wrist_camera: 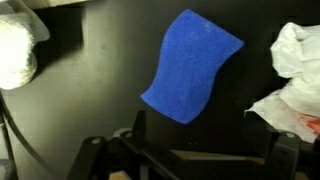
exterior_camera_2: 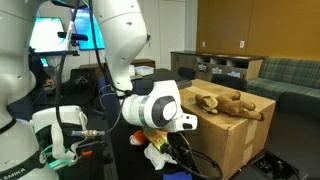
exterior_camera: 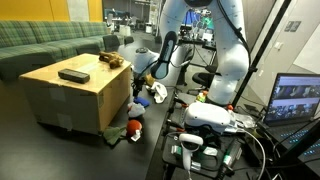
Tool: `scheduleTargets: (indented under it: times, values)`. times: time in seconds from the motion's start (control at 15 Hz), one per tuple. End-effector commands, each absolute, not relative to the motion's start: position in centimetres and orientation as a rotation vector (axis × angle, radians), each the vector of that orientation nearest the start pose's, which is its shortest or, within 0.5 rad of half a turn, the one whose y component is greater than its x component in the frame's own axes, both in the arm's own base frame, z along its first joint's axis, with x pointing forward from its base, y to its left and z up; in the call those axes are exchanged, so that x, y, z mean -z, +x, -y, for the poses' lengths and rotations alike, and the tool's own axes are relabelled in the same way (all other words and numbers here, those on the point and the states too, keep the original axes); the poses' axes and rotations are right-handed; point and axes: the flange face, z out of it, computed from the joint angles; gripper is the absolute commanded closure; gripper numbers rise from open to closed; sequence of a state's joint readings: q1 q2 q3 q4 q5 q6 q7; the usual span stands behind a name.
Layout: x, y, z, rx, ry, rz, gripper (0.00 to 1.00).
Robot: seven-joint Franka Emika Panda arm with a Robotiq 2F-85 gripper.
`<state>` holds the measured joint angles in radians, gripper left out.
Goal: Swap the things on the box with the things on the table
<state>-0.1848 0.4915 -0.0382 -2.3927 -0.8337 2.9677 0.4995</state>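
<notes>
A blue cloth [wrist_camera: 190, 65] lies flat on the dark table [wrist_camera: 80, 95], just beyond my gripper [wrist_camera: 205, 140]. The gripper is open, its fingers wide apart with nothing between them. A white soft toy sits left [wrist_camera: 15, 45] of the cloth and a crumpled white plastic bag right of it. The tan box [exterior_camera: 70, 95] carries a brown plush toy [exterior_camera: 110, 60] and a flat black object [exterior_camera: 72, 75]. In an exterior view the same plush [exterior_camera_2: 225, 102] lies on the box [exterior_camera_2: 235, 135] beside my arm, with a crumpled white plastic bag below the wrist.
A red and green toy [exterior_camera: 133, 128] lies at the foot of the box. A green couch [exterior_camera: 40, 40] stands behind it. A cluttered desk with a laptop [exterior_camera: 298, 98] and white devices [exterior_camera: 210, 118] is close beside the arm's base.
</notes>
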Motion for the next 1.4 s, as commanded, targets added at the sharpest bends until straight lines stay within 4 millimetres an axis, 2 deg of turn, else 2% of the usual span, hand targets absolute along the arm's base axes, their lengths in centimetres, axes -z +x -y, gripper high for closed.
scheduleTargets:
  times: [0.0,0.27,0.4,1.0,1.33]
  values:
    - [-13.7,45.5,3.7,0.209,-3.222,0.204,0.00]
    - [-13.3,44.0,0.6,0.208,-3.123,0.240,0.00]
    - [-13.0,43.6,-0.2,0.207,-3.093,0.256,0.00]
    - [-11.7,43.7,-2.5,0.165,-3.016,0.369,0.00]
    - [-10.7,43.2,-4.6,0.118,-2.963,0.423,0.00]
